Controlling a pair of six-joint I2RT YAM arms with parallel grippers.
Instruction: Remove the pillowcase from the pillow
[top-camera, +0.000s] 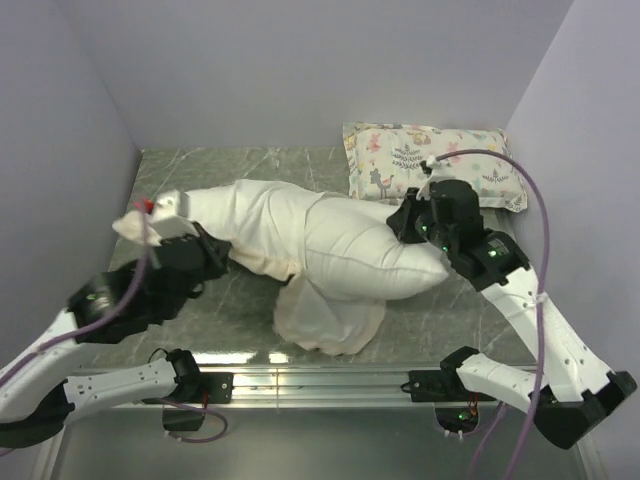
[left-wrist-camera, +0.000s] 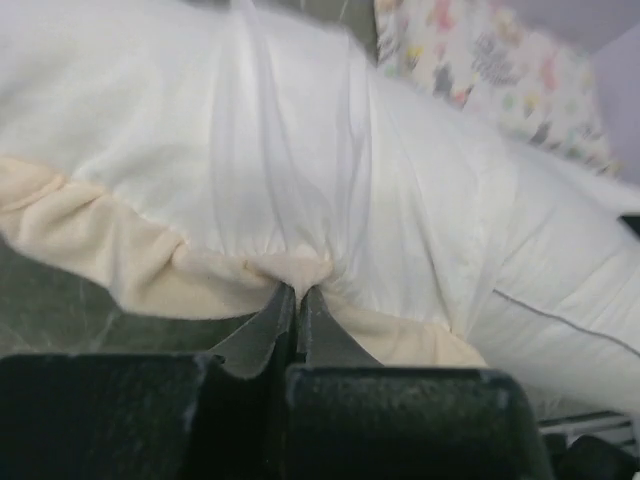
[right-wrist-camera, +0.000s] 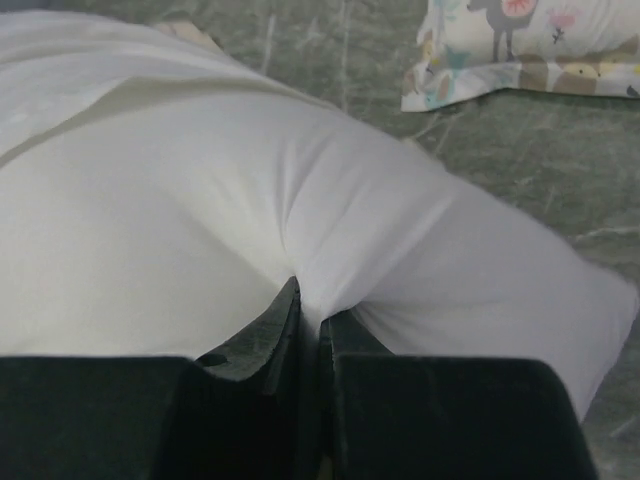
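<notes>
Pillowcase (top-camera: 255, 215) lies mid-table, bunched and stretched toward the left, white lining facing out, cream frill (top-camera: 330, 318) spilling out in a heap toward the near edge under the pillow

Pillow (top-camera: 385, 265) white and plump, lies centre to right, its left part tucked into the case, its right end bare and pointing right

Left gripper (top-camera: 222, 258) raised at the left end of the case, clenched; the left wrist view shows the left gripper (left-wrist-camera: 297, 292) with fingers pressed together and pinching a gather of the cream frill (left-wrist-camera: 120, 250) where it meets the white lining of the pillowcase (left-wrist-camera: 250, 140), fabric puckered at the tips; a bare stretch of pillow (left-wrist-camera: 570, 300) with a thin seam line is off to the right

Right gripper (top-camera: 408, 226) on top of the pillow's right end, also clenched; the right wrist view shows the right gripper (right-wrist-camera: 308, 300) nipping a fold of the pillow (right-wrist-camera: 180, 210), creases running into the fingers

Animal-print pillow (top-camera: 430, 160) flat at the far right corner, behind the right gripper, its near edge just beside the white pillow; touching or not, cannot tell

Grey marbled table (top-camera: 200, 170) under everything, pale purple walls on three sides
</notes>
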